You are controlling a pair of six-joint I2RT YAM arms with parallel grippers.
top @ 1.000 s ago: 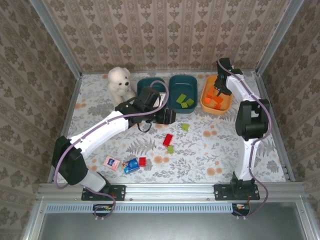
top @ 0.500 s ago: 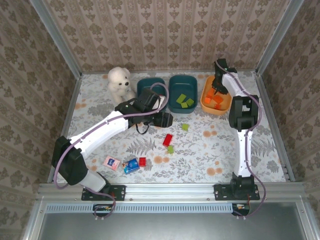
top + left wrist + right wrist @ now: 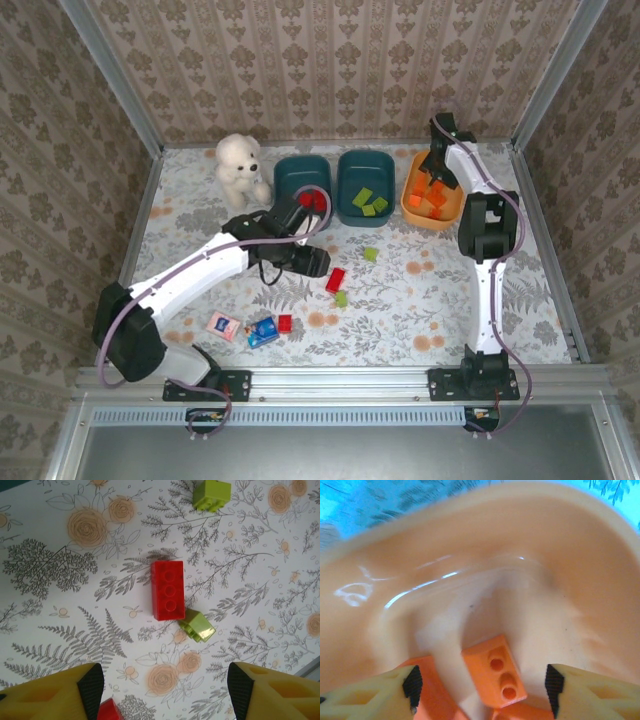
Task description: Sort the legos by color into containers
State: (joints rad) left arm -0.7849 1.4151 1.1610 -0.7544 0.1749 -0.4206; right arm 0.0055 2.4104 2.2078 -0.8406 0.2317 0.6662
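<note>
The bench (image 3: 430,300), spread with a matte floral print, carries three smooth, round-cornered plastic tubs along its far side. The left teal tub (image 3: 287,172) holds red bricks (image 3: 315,200), the middle teal tub (image 3: 352,166) holds green bricks (image 3: 368,202), and the glossy orange tub (image 3: 407,203) holds orange bricks (image 3: 428,202).

The left jaws hover over the middle of the bench, spread wide and empty, above the long red brick (image 3: 167,590). The right jaws hang inside the orange tub, also parted, just above an orange brick (image 3: 495,672) (nothing sits between them, so no brick is in transit there).

The step in hand, as I judge it, is picking up the long red brick. The next move calls for lowering the left jaws and closing them across the brick's narrow sides. That needs care, since the small green brick (image 3: 196,625) sits at its corner, touching or nearly so, and could be nudged or caught. The brick then belongs in the left teal tub.

A second green brick (image 3: 212,494) lies farther off, and a small red brick (image 3: 285,323) sits beside the blue toy (image 3: 262,332). All the bricks look hard and shiny, but not all lie studs up.
</note>
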